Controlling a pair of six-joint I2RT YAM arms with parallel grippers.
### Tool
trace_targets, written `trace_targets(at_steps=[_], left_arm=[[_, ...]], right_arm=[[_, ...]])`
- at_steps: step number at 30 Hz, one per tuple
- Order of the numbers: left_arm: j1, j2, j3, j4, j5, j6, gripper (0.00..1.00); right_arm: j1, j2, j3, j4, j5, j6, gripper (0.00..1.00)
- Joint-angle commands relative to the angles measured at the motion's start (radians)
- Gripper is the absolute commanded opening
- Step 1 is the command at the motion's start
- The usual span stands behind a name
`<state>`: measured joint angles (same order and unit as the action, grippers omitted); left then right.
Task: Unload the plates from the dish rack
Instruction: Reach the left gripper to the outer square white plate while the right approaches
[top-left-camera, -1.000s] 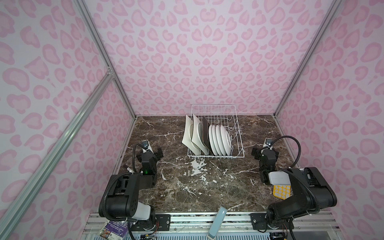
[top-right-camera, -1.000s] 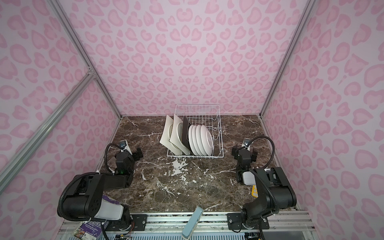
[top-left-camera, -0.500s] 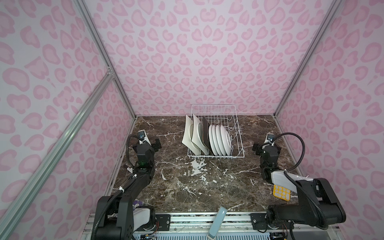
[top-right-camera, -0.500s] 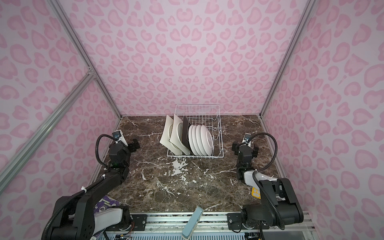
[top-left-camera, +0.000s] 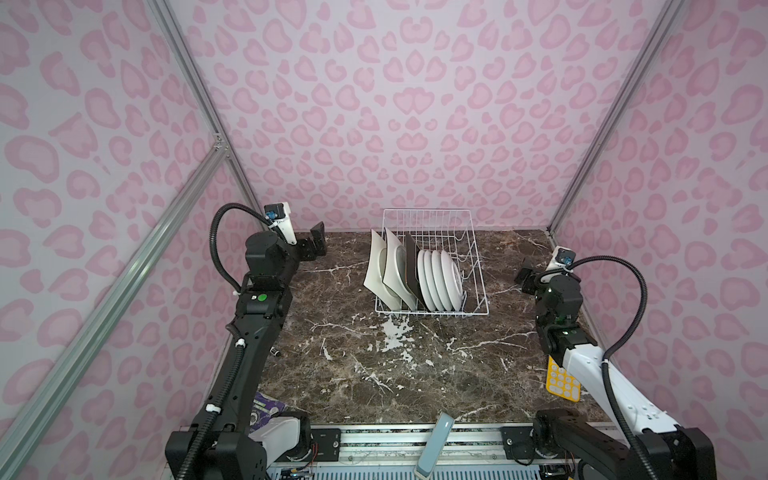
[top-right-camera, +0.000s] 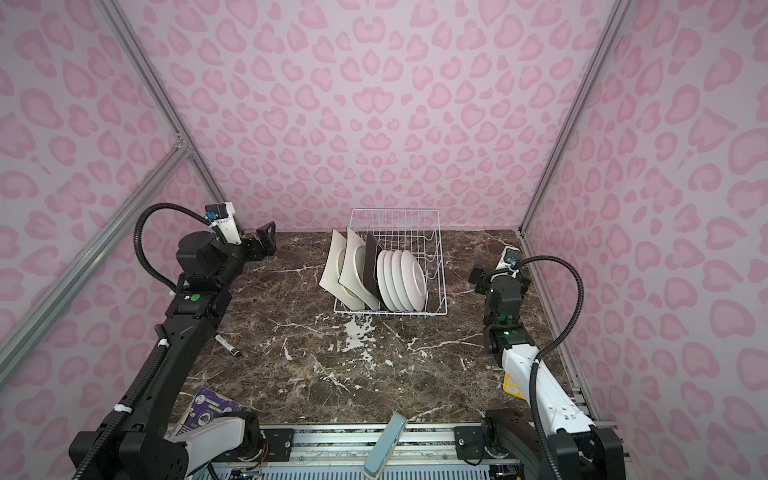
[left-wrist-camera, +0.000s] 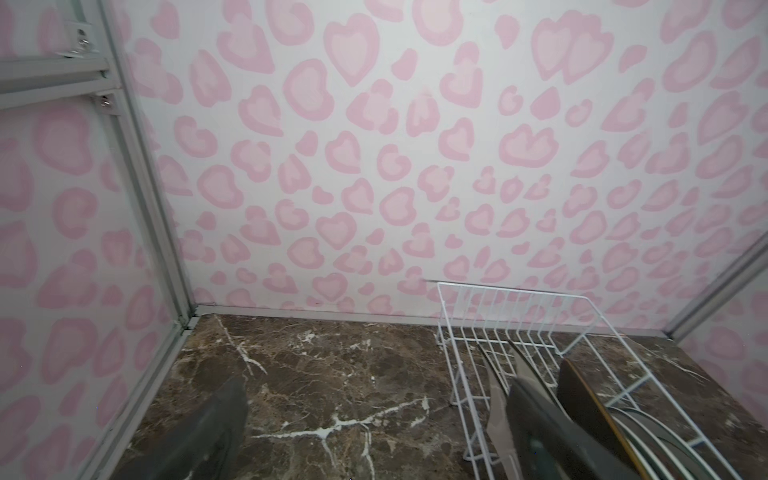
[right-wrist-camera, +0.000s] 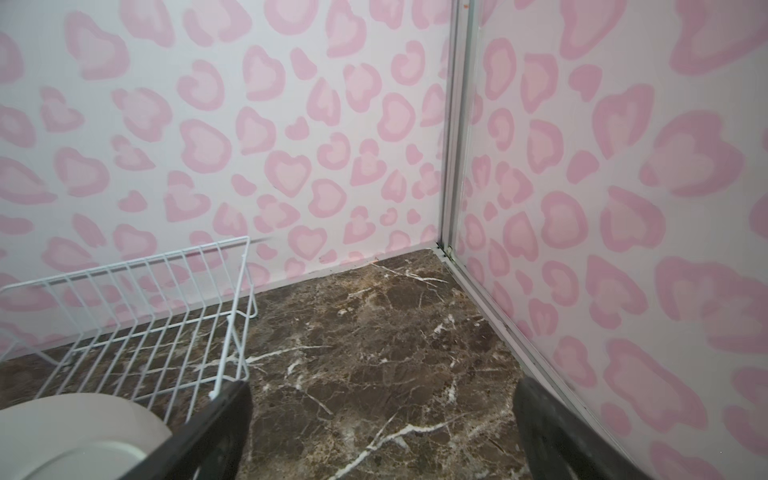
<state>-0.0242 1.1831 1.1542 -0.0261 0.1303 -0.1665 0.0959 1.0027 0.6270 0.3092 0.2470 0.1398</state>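
At the near edge a metal rail (top-left-camera: 374, 432) runs across, with a grey-blue bar (top-left-camera: 434, 440) tilted up from it. Just beyond, a purple card (top-right-camera: 210, 405) lies near the left arm's base and a yellow card (top-left-camera: 561, 380) shows under the right arm. A black marker (top-right-camera: 227, 345) lies on the brown marble surface (top-left-camera: 374, 374) beside the left arm.

Farther in, the right gripper (top-left-camera: 524, 278) hovers near the right wall, right of the dish rack (top-left-camera: 428, 210) and apart from it. Its fingers (right-wrist-camera: 208, 436) are spread wide with only bare surface between them. The left gripper (top-left-camera: 313, 245) is raised over the far left corner, well apart from the rack. Its fingers (left-wrist-camera: 199, 436) are likewise spread wide and hold nothing.

The white wire rack stands at the middle of the surface's far half, its far end close to the back wall (top-left-camera: 415, 104). All the plates stand on edge in its near part. From left to right they are two cream square plates (top-left-camera: 376, 270), one dark brown square plate (top-left-camera: 412, 270) and four round white plates (top-left-camera: 442, 280) packed close together. The leftmost cream plate leans left, and its corner reaches past the rack's left side.

In the right wrist view one round plate shows beside the rack's wires. In the left wrist view the brown plate's edge shows behind a finger.
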Motion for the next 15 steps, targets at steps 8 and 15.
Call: trace_targets(at_steps=[8, 15], left_arm=[[-0.009, 0.057, 0.118, -0.304, 0.279, -0.101, 0.95], [-0.047, 0.084, 0.172, -0.390, 0.292, -0.113, 0.93]], right_arm=[[0.001, -0.180, 0.104, -0.356, -0.344, 0.016, 0.99], [-0.001, -0.168, 0.194, -0.421, -0.517, 0.009, 1.00]])
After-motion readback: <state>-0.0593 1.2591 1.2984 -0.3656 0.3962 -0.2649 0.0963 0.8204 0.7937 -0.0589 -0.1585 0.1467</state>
